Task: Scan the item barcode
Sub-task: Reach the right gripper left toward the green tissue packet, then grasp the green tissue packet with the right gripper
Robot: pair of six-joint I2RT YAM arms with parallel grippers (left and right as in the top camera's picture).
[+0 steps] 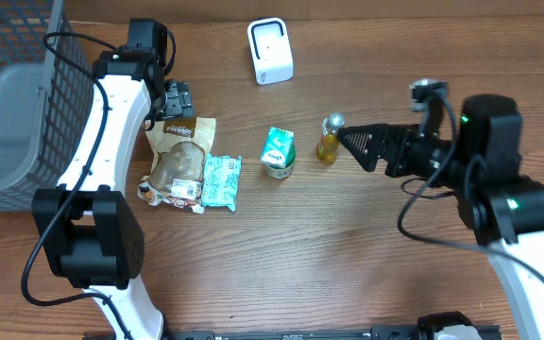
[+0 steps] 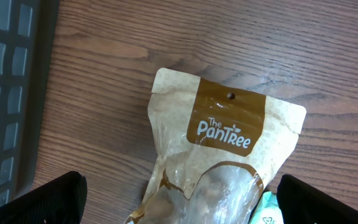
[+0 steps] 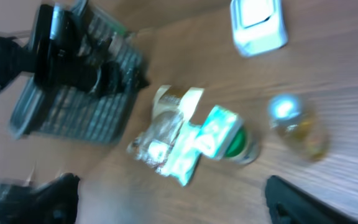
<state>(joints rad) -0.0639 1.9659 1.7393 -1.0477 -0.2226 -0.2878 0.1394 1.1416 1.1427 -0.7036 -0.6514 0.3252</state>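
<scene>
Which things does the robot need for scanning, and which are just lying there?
For the job, probably: white scanner, small bottle beside the right gripper.
Just lying about: PanTree bag, teal packet, green carton, grey basket.

One white barcode scanner (image 1: 270, 51), one small bottle (image 1: 329, 139) of yellow liquid, one green-and-white carton (image 1: 277, 152), one teal packet (image 1: 221, 181), one brown PanTree pouch (image 1: 179, 156), and one wire basket (image 1: 64, 76) at the table's (image 1: 348, 264) left edge.

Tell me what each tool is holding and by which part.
Nothing is held. The left tool stands open over the snack bag; the right tool stands open near the bottle, gripping nothing.
</scene>
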